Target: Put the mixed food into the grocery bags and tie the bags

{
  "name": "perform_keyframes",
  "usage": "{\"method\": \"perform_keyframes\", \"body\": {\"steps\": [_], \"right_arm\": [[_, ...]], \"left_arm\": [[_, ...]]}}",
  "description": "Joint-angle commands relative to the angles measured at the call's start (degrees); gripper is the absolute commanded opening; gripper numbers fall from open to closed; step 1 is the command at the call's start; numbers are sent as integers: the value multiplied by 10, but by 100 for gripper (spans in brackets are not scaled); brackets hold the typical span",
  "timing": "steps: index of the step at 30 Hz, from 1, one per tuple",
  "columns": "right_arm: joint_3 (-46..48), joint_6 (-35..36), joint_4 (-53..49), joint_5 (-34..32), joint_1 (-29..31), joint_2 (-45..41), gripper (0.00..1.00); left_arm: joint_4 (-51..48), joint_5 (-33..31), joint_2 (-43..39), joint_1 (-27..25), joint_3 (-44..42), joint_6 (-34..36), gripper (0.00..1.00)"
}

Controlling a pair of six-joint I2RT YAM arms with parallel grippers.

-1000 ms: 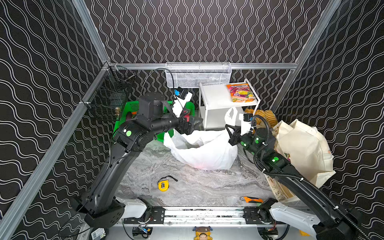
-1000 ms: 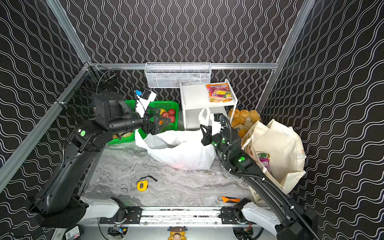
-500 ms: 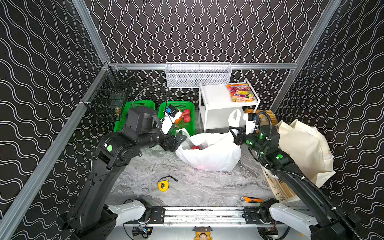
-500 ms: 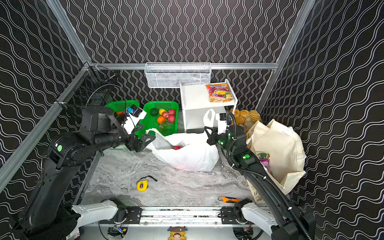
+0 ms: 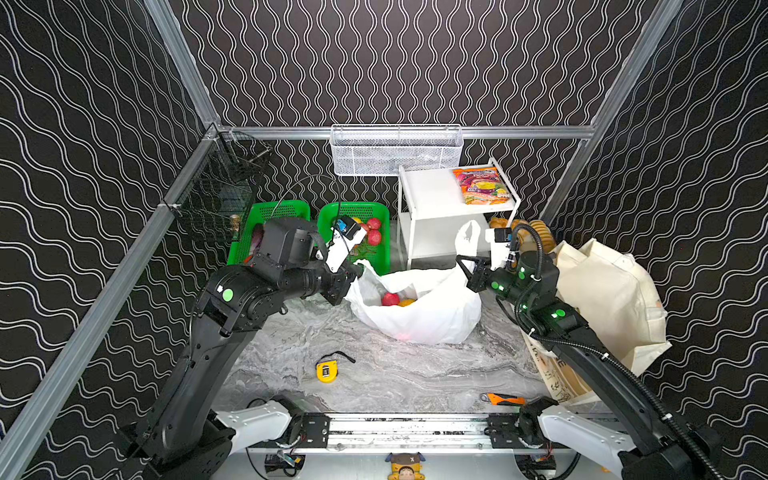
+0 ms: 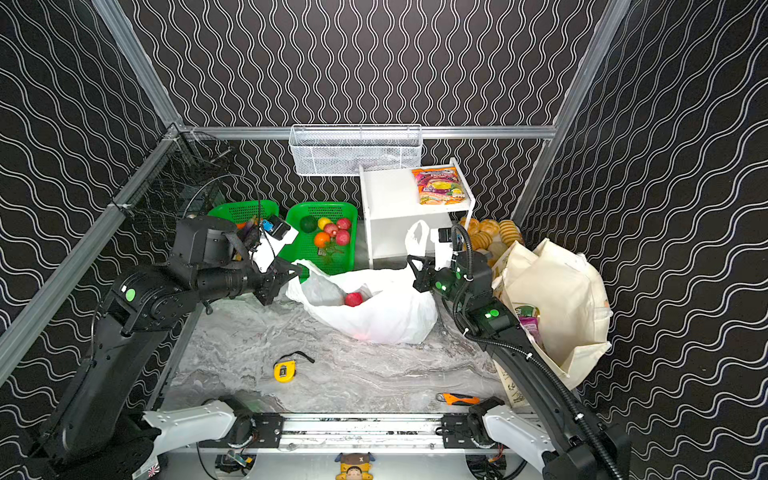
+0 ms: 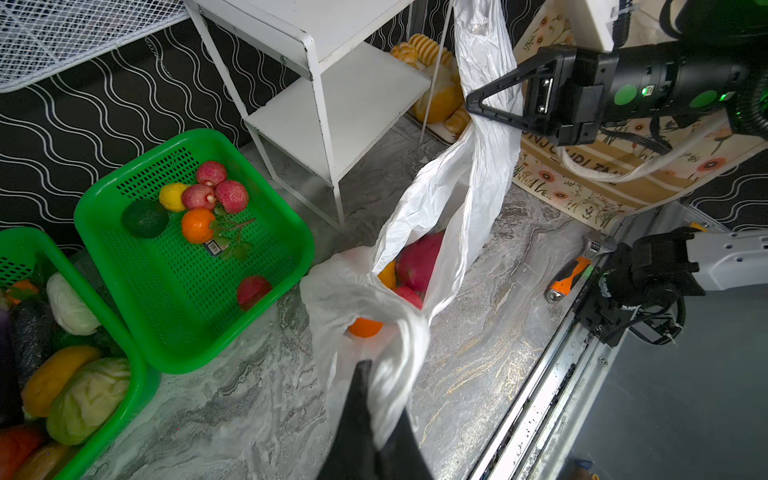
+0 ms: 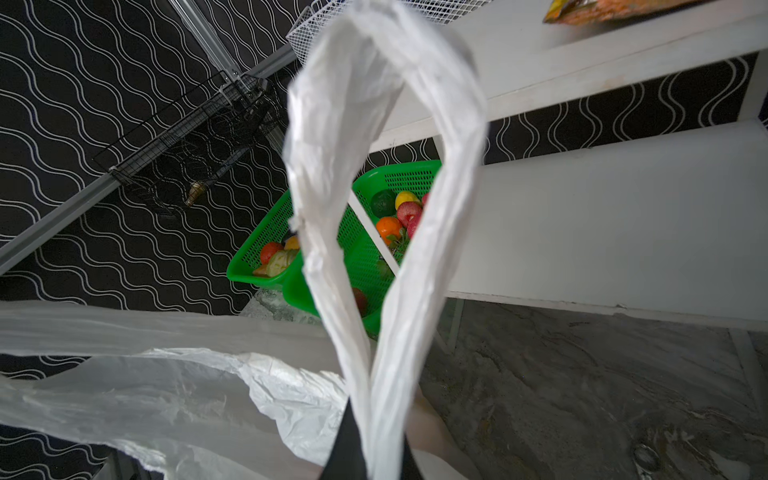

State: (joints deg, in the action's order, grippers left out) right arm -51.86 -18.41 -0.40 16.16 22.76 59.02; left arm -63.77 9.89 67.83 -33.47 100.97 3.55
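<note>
A white plastic bag (image 5: 432,320) lies open at the middle of a marble table (image 5: 395,374), stretched between 2 robot arms. Its left handle (image 7: 397,347) is pinched in the left gripper (image 6: 294,271), whose jaws are closed tight on the plastic. Its right handle (image 8: 324,282) is pulled up into a tall loop and is clamped in the right gripper (image 7: 471,102), which is also fully closed.

A pink dragon fruit (image 7: 419,257), a red fruit (image 5: 390,298) and an orange (image 7: 365,327) are seen inside the bag.

A cream tote (image 5: 602,291) is slumped at the right edge, behind the right arm. A green can (image 6: 525,311) and a purple packet (image 6: 532,329) are visible in its mouth.

A green basket (image 6: 322,204) of toy fruit is set just behind the bag, with a 2nd basket (image 6: 245,204) beside it on the left. A snack packet (image 5: 482,186) lies on top of a white shelf (image 5: 428,195) at the back.

A yellow tape measure (image 5: 327,370) and an orange-handled tool (image 5: 503,400) lie near the front edge, well apart
</note>
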Motion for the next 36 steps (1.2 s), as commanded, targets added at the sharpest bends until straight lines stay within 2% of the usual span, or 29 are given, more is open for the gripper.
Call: {"method": "perform_keyframes", "body": {"steps": [1,5,8,14,19,23,28,32,36], "right_arm": [[1,7,15,15,0,-4,0],[0,24,19,59,0,-14,0],[-9,43,7,124,0,-24,0],[-48,64,-64,228,0,-49,0],[-94,97,-123,248,0,-78,0],[-115,114,-159,223,0,-70,0],[-74,99,-133,209,0,-29,0],[-63,101,-110,246,1,12,0],[-82,120,-110,284,1,59,0]], "left_arm": [[28,17,-5,0,-4,8,0],[65,48,-30,0,-21,24,0],[73,63,-44,0,-14,34,0],[-9,52,-8,0,91,34,0],[-49,64,30,0,178,11,0],[-84,80,74,1,226,2,0],[-31,73,94,0,145,-4,0],[29,144,132,0,102,12,0],[63,218,192,0,120,37,0]]}}
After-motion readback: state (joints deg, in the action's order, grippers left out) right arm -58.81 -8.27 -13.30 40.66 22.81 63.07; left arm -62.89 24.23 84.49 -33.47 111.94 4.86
